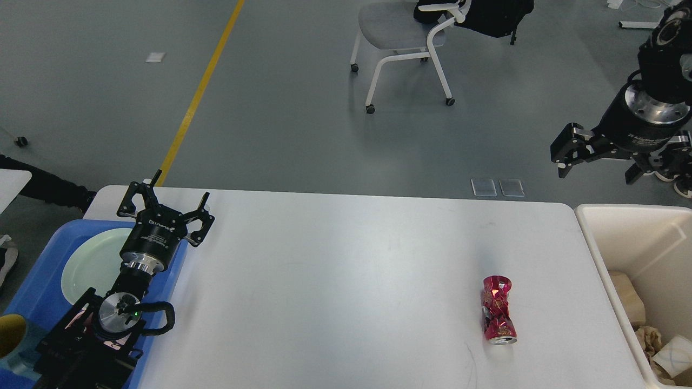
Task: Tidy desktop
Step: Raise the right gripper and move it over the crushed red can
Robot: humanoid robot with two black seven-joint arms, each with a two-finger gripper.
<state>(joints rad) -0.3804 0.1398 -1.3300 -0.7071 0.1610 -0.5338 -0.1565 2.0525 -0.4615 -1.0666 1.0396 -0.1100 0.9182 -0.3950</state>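
The left gripper (166, 201) hangs with its fingers spread and empty, above the blue tray (38, 281) edge and its pale plate (89, 265). To its right stretches the desktop (335, 281), bare but for 1 crushed red can (498, 316). The right gripper (600, 162) hovers high, fingers apart and empty; the can lies below and left of it, the cream bin (638, 237) beneath. Next, seemingly: descend, grasp the can.

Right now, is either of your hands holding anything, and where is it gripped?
Nothing is held. My left hand is open over the blue tray's edge, my right hand is open in the air, and the crushed red can lies untouched on the desktop.
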